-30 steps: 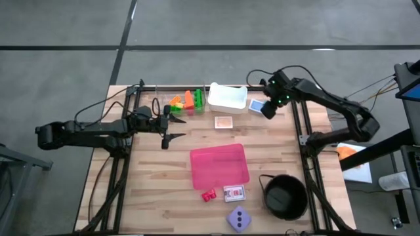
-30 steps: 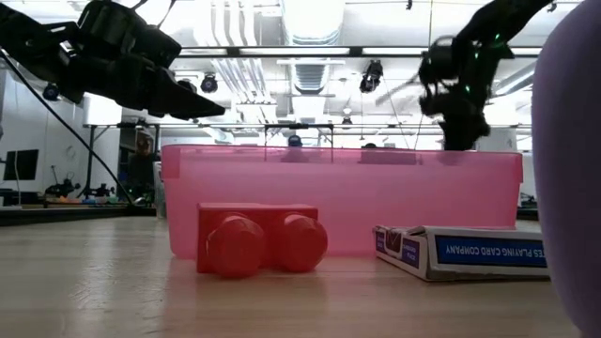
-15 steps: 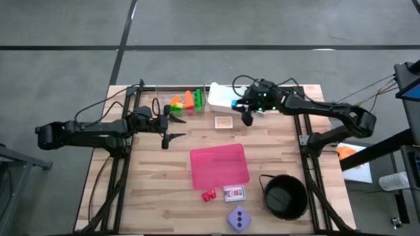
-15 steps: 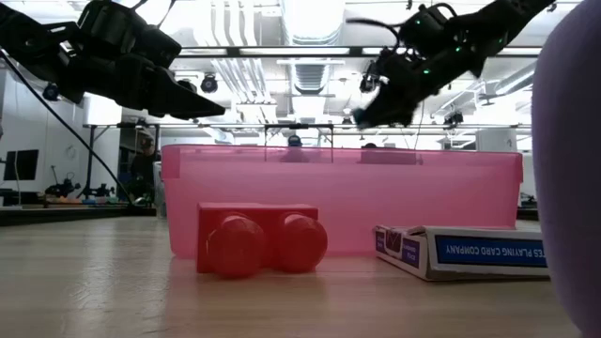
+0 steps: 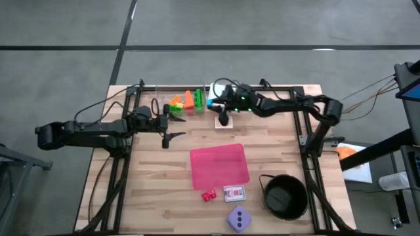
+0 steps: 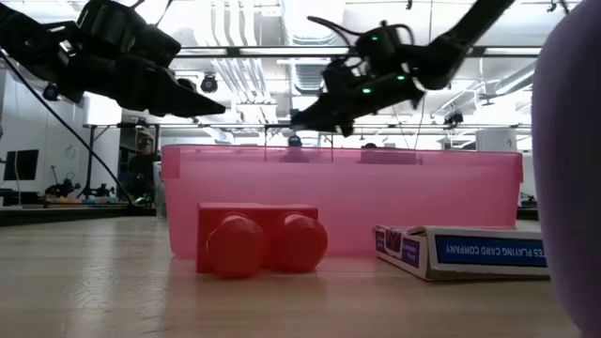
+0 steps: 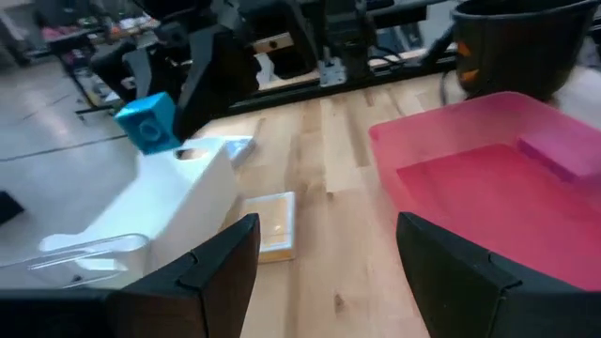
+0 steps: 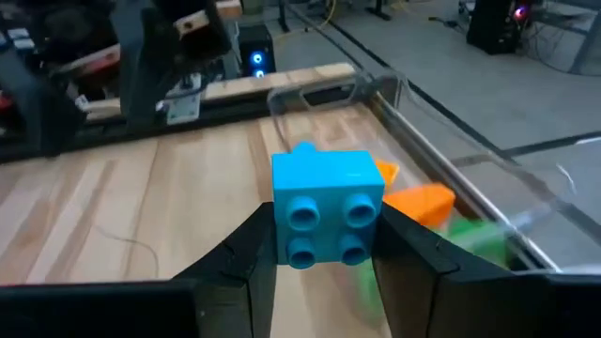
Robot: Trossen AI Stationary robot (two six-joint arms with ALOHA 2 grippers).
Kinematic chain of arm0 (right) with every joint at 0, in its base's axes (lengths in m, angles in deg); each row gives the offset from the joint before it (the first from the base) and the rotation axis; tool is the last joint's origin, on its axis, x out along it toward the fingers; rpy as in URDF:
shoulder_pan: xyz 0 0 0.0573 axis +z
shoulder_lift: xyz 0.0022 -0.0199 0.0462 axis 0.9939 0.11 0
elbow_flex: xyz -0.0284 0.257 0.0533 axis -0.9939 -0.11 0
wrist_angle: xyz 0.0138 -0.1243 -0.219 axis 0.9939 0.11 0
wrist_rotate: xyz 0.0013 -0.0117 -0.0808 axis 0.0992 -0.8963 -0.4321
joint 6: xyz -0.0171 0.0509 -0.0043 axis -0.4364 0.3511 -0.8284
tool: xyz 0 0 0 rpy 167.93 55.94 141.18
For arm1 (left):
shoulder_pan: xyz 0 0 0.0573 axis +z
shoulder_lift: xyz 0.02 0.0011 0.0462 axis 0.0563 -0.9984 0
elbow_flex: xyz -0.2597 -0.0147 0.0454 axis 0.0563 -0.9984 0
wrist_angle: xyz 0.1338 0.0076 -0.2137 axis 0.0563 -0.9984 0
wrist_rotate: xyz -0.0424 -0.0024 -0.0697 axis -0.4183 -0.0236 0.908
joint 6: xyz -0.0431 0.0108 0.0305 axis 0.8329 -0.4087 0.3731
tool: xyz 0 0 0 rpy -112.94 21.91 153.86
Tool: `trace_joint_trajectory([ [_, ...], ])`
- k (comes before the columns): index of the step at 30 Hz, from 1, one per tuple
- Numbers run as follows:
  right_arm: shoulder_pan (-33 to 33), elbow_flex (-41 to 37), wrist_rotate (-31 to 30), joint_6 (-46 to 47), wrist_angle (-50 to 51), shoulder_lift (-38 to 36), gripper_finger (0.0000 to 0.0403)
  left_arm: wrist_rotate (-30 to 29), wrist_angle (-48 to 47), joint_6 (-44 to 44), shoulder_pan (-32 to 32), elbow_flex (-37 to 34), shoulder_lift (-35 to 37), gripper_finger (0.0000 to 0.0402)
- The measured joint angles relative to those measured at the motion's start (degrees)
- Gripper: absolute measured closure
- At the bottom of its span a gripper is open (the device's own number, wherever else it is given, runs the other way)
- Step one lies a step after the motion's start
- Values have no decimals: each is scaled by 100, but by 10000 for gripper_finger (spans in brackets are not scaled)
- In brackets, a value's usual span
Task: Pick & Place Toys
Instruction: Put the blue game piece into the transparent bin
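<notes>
From above, the right gripper [image 5: 222, 118] hangs near the white tray [image 5: 214, 99]. Its wrist view shows a blue brick [image 8: 327, 209] clamped between its fingers, mid-carry. The left gripper [image 7: 324, 272] waits with jaws spread, empty. Next, probably, a release over the clear bin of coloured bricks.

Blue brick [image 8: 328, 207] btwn R fingers [image 8: 410, 246]

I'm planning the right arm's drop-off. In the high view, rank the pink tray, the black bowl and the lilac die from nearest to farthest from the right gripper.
1. Pink tray, mid-table, just in front of the right gripper.
2. Black bowl, front right corner.
3. Lilac die, at the front edge, farthest.
</notes>
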Motion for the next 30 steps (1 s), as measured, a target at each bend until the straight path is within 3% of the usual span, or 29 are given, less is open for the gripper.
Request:
trace_joint_trajectory([
  [4,7,878,2,84,572,469,271,-260,68,1,36,0,169,146],
  [18,-30,4047,-44,-31,3448,2425,271,-262,135,433,689,-260,963,146],
  [24,-105,4650,-44,-50,4064,2810,271,-262,173,501,969,-481,1356,146],
  [30,-155,4718,-48,-37,4136,2847,271,-261,169,497,1025,-557,1430,146],
])
